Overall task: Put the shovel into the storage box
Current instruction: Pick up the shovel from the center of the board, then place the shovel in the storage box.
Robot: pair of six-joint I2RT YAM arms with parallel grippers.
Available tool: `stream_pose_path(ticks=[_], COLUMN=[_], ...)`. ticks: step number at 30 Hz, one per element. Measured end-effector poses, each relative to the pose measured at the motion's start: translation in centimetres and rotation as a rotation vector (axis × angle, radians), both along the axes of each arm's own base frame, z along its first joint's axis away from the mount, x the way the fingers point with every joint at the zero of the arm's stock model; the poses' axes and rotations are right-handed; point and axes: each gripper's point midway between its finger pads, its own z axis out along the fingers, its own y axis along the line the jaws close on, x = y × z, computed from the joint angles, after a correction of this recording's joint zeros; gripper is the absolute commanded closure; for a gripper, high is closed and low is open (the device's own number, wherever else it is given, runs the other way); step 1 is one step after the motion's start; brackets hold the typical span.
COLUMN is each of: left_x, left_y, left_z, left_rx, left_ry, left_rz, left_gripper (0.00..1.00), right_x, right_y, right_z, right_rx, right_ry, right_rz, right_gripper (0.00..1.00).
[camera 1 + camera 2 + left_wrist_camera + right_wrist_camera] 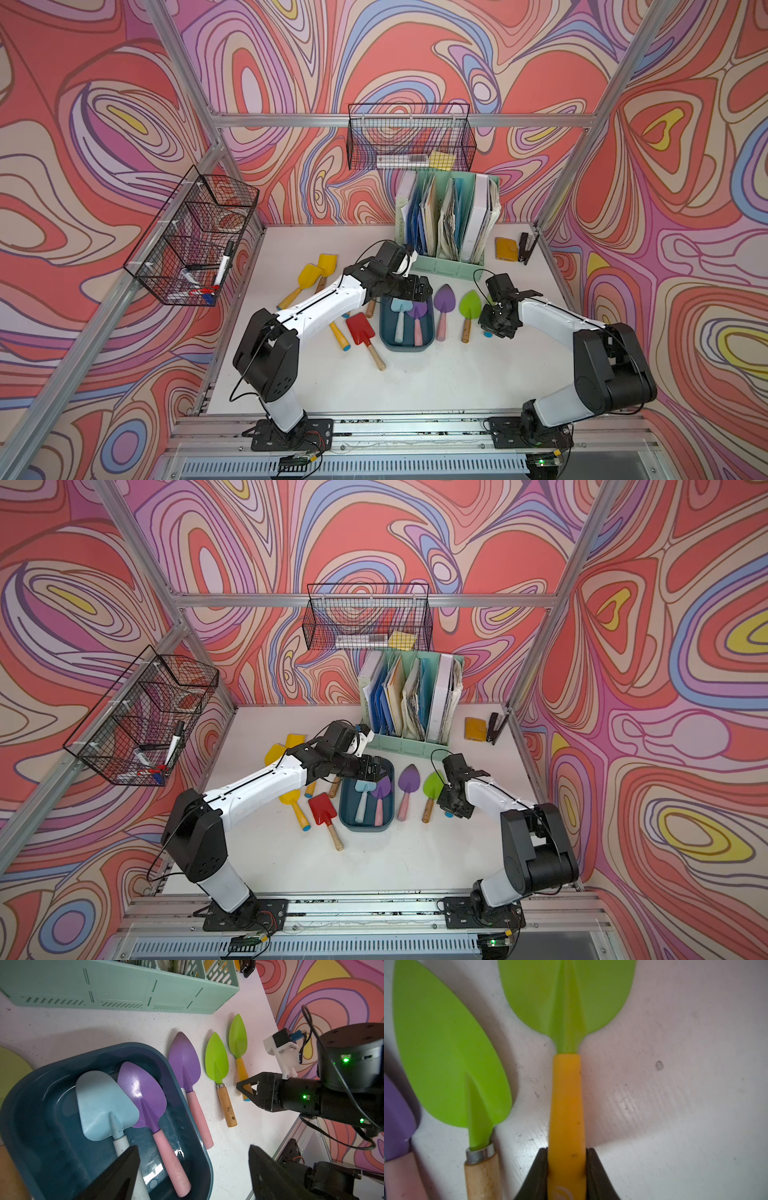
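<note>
Swirling bands of coral, lilac, blue, cream and yellow cover the walls in both top views: the back wall (395,62) at twelve o'clock, the left wall (83,166) at nine and the right wall (685,208) at three. An aluminium frame (291,120) of slanting posts and a crossbar stands before them. A white tabletop (436,374) fills the middle and bears small scuffs in the wrist views. One black wire basket (195,249) hangs on the frame at ten o'clock, and a second wire basket (411,141) hangs from the crossbar at twelve. A mint-green file organiser (451,268) stands beneath it. A slotted metal rail (415,428) edges the table at six. The light is soft and even.
</note>
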Motion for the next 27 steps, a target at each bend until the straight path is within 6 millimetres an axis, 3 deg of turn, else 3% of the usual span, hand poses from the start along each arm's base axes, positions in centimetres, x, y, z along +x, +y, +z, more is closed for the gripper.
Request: stream_pose_path(ticks=[10, 16, 21, 27], left_x=[-0.6, -0.5, 0.1, 0.8], left_y=[-0.8, -1.4, -2.2, -2.8], left_z=[0.3, 0.7, 0.7, 0.3], left_rx=[-0.033, -0.068, -0.083, -0.090], left_ry=[0.022, 0.035, 0.052, 0.066], left_rz=[-0.014, -0.013, -0.007, 0.004], left_gripper=[0.14, 0.16, 0.16, 0.18], right_x=[-0.9, -1.5, -1.6, -1.6], right_y=[-0.2, 0.9, 3.5, 9.4], right_z=[4.6, 6.4, 8.0, 10.7], right_rx=[-0.005, 0.036, 0.070, 0.091], right_ry=[-0.106, -0.126, -0.142, -0.183], right_rz=[0.063, 0.178, 0.324, 0.545], right_gripper=[1.00, 1.00, 1.00, 1.00])
